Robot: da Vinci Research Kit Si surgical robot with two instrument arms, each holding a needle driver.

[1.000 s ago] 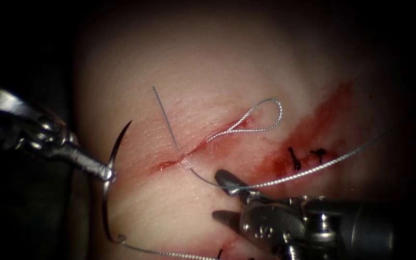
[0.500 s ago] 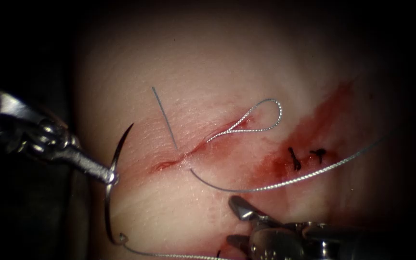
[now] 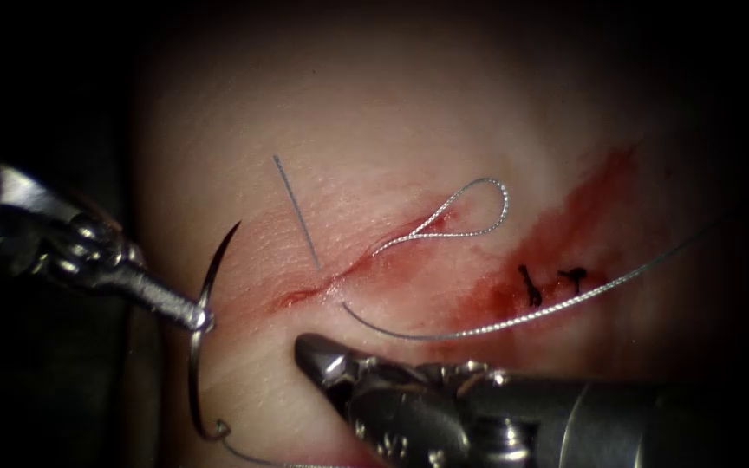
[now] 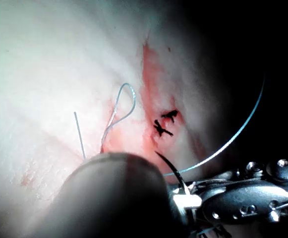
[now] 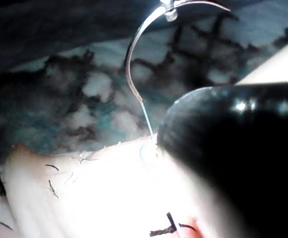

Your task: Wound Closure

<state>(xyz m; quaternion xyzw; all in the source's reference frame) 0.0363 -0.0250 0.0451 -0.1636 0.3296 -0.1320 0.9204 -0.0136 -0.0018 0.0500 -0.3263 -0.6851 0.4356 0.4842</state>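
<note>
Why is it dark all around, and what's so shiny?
Endoscope view: light falls on the middle of the tissue, leaving the edges dark; glints sit on the left gripper, holding the needle mid-curve, outside the tissue left of the cut, and on the right gripper, holding nothing. Right wrist view: the tissue glares brightly.

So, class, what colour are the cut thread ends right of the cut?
Black cut thread ends, clearest in the endoscope view.

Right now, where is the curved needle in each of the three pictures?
Endoscope view: needle left of the cut, out of the tissue, held mid-curve by the left tool; right tool holds nothing.
Left wrist view: dark curve coming out of the left tool.
Right wrist view: pale arc held by it, thread trailing.
Shared landmark: the left tool's grip.
</note>
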